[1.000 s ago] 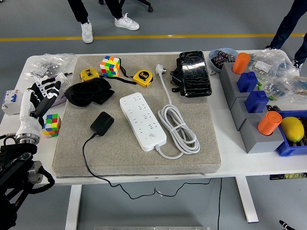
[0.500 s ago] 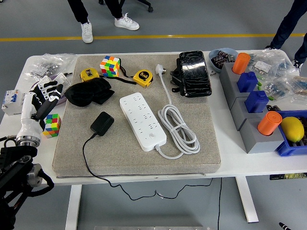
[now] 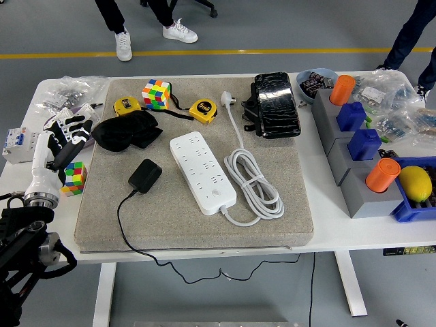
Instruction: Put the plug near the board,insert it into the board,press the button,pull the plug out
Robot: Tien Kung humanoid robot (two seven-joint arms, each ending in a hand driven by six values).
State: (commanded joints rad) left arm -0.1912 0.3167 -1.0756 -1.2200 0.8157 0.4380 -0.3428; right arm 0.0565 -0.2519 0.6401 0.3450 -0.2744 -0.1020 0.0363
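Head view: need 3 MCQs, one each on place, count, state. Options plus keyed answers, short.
1. Where does the black plug lie?
A. on the grey mat, left of the white power strip
B. inside the blue bin
C. in the left robot hand

2. How many yellow tape measures are on the mat?
A. one
B. two
C. four

3. What is the state of the left robot hand?
A. shut on the plug
B. open, holding nothing
C. pressing the strip's button

Answers:
1 A: the plug rests on the grey mat beside the white power strip.
2 B: one tape measure sits by the cube, another near the strip's top.
3 B: its fingers are spread at the table's left edge, apart from the plug.
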